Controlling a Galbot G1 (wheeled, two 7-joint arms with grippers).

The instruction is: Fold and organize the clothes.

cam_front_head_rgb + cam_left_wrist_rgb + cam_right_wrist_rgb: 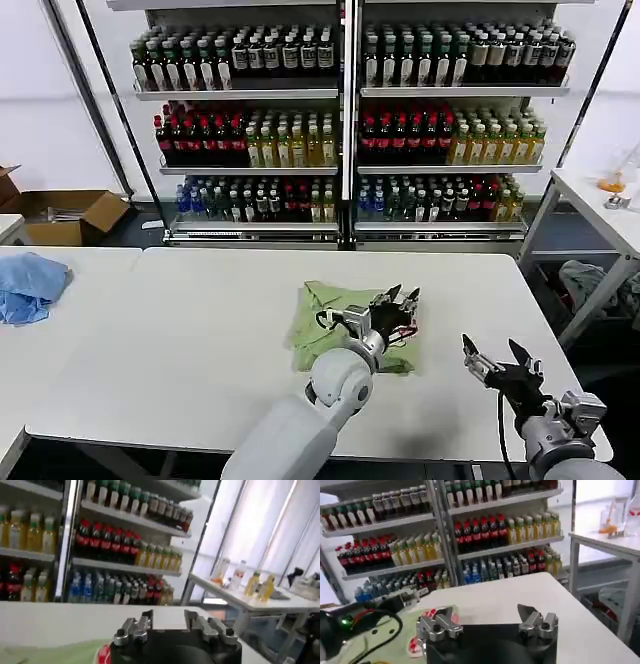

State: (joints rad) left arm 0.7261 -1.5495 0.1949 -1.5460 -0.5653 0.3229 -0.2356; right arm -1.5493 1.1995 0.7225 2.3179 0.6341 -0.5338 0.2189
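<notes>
On the white table (200, 330), your green shirt (325, 320) lies mostly folded; left gripper (400, 297) hovers over it, right gripper (497, 357) beside, both spread and empty; tidying remains.

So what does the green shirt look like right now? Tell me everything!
The light green shirt lies in a crumpled, partly folded bundle near the middle of the white table. It looks like soft cotton, with a collar flap at the far end and a bit of red-and-white print showing near its right edge. The left gripper hovers over that right side with fingers open; whether it touches the cloth is unclear. The right gripper waits apart, open.
</notes>
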